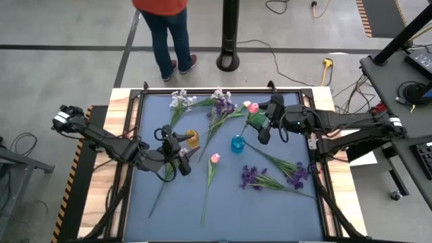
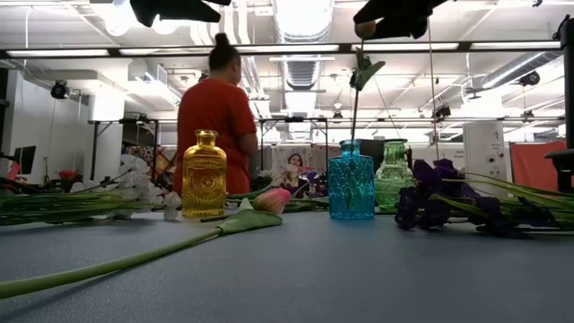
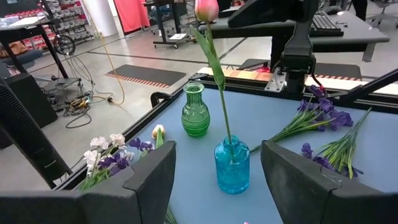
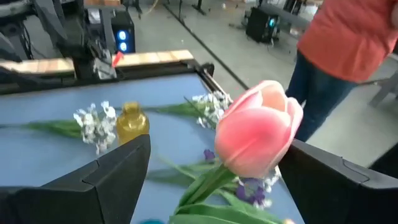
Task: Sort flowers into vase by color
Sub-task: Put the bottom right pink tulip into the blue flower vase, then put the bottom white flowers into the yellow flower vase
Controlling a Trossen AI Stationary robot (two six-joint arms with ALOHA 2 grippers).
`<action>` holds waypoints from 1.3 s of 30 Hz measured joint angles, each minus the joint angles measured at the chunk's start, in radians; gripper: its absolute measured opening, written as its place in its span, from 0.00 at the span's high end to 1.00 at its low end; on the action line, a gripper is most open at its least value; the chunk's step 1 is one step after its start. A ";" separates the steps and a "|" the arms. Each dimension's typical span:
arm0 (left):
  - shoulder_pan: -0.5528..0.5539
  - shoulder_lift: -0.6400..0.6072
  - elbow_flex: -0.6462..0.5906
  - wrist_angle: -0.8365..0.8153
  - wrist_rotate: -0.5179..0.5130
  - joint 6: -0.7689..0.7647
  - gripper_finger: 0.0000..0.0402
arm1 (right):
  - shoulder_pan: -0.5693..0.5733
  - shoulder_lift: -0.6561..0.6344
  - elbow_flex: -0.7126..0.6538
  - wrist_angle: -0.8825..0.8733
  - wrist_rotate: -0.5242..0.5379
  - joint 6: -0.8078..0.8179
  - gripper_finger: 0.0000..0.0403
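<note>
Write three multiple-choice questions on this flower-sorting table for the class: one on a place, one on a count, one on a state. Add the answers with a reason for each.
1. Where does the upright pink tulip stand?
A. In the yellow vase
B. In the blue vase
C. Flat on the table

2. How many glass vases are on the table?
A. Four
B. Two
C. Three

3. How is the right gripper?
A. Open, its fingers on either side of the tulip's bud
B. Shut on a purple spray
C. Shut on a vase's neck

Answers:
1 B: the left wrist view shows the stem going down into the blue vase.
2 C: the yellow vase, blue vase and green vase line up in the low view.
3 A: in the right wrist view the bud sits free between the parted fingers.
</note>
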 joint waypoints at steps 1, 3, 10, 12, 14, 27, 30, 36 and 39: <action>0.000 -0.002 0.000 -0.008 0.000 -0.009 0.45 | 0.000 0.000 0.017 -0.042 0.000 0.015 0.17; 0.000 -0.003 0.000 -0.015 0.000 -0.021 0.45 | 0.000 0.001 0.047 -0.118 0.000 0.046 0.17; 0.000 -0.004 0.000 -0.020 0.000 -0.051 0.45 | 0.000 0.001 0.125 -0.329 -0.007 0.136 0.17; 0.000 -0.005 0.001 -0.020 0.000 -0.054 0.45 | 0.000 0.001 0.146 -0.394 -0.011 0.153 0.17; 0.000 -0.005 0.004 -0.025 0.000 -0.059 0.45 | 0.000 0.001 0.165 -0.448 -0.011 0.169 0.17; 0.000 -0.005 0.015 -0.157 0.167 -0.270 0.45 | 0.000 0.002 0.284 -0.769 -0.039 0.320 0.17; -0.003 -0.001 0.015 -0.253 0.308 -0.434 0.45 | 0.000 0.002 0.290 -0.831 -0.068 0.359 0.17; -0.033 0.025 0.015 -0.510 0.544 -0.852 0.45 | 0.000 0.002 0.287 -0.912 -0.075 0.390 0.19; -0.061 0.060 0.015 -0.709 0.687 -1.132 0.45 | 0.000 0.002 0.283 -0.913 -0.075 0.390 0.19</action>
